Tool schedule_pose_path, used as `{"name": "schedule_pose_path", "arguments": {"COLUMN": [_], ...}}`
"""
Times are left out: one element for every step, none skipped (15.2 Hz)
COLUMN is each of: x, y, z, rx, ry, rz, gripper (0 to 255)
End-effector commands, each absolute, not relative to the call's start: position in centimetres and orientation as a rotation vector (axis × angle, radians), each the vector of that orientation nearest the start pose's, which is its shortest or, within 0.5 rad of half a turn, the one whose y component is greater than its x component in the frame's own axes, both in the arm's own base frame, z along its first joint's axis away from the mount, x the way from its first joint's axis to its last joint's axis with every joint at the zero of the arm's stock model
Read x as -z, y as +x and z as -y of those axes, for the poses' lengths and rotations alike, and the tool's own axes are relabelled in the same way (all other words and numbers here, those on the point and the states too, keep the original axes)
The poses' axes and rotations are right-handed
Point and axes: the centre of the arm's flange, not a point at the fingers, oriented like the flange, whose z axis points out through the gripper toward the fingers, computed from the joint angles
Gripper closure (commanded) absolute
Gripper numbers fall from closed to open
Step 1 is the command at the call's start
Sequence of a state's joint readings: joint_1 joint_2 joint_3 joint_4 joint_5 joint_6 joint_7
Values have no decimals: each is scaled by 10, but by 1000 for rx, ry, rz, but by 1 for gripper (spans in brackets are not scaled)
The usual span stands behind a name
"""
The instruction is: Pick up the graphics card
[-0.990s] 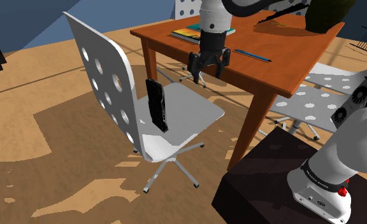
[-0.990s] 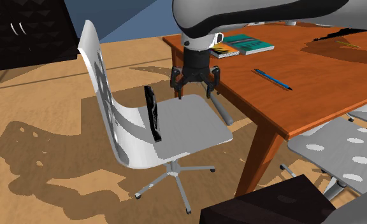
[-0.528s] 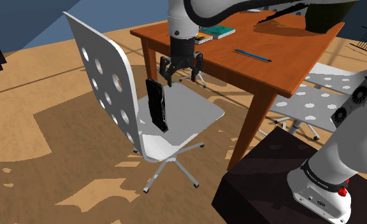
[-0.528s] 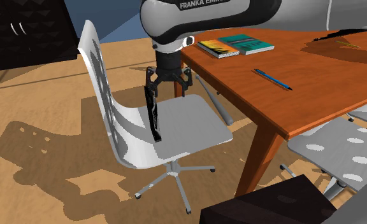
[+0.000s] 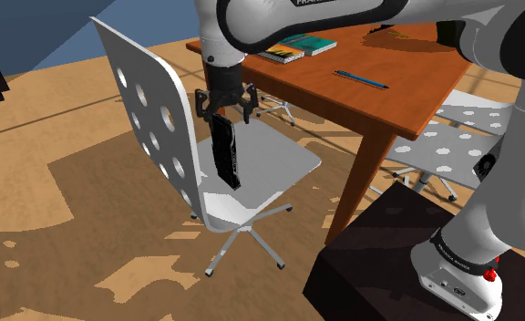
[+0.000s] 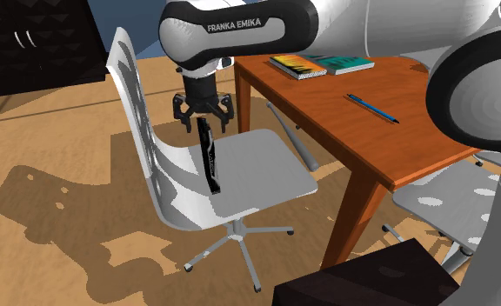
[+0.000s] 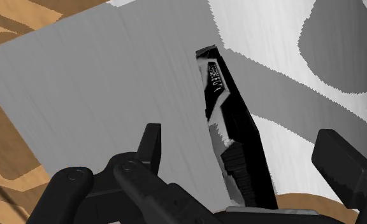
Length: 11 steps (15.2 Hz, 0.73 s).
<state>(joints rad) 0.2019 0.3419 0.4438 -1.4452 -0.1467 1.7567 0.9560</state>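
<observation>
The black graphics card (image 5: 226,150) stands on edge on the white chair seat (image 5: 279,160). The claw (image 5: 224,111) hangs wide open astride the card's top, holding nothing

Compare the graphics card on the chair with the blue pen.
The graphics card is black and broad; the pen is blue and thin. The card stands on edge on the chair seat; the pen lies flat on the table. The open claw hangs over the card, not the pen. Neither is held.

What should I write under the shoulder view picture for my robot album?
Jaws of the white arm open over a black graphics card standing on end on a white chair.
</observation>
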Motion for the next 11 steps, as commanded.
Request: {"name": "schedule_pose_path", "arguments": {"x": [-500, -494, -489, -484, -475, -475, -475, -476, -476, -476, -476], "y": [556, 556, 556, 556, 556, 556, 556, 556, 556, 556, 556], "z": [-353, -353, -353, -353, -353, -353, -353, -353, -353, -353, -353], "rx": [4, 4, 4, 4, 4, 4, 4, 4, 4, 4, 4], "ry": [-3103, -3103, -3103, -3103, -3103, -3103, -3103, -3103, -3103, -3103, -3103], "rz": [-481, -481, -481, -481, -481, -481, -481, -481, -481, -481, -481], "gripper": [0, 0, 0, 0, 0, 0, 0, 255, 255, 255, 255]}}
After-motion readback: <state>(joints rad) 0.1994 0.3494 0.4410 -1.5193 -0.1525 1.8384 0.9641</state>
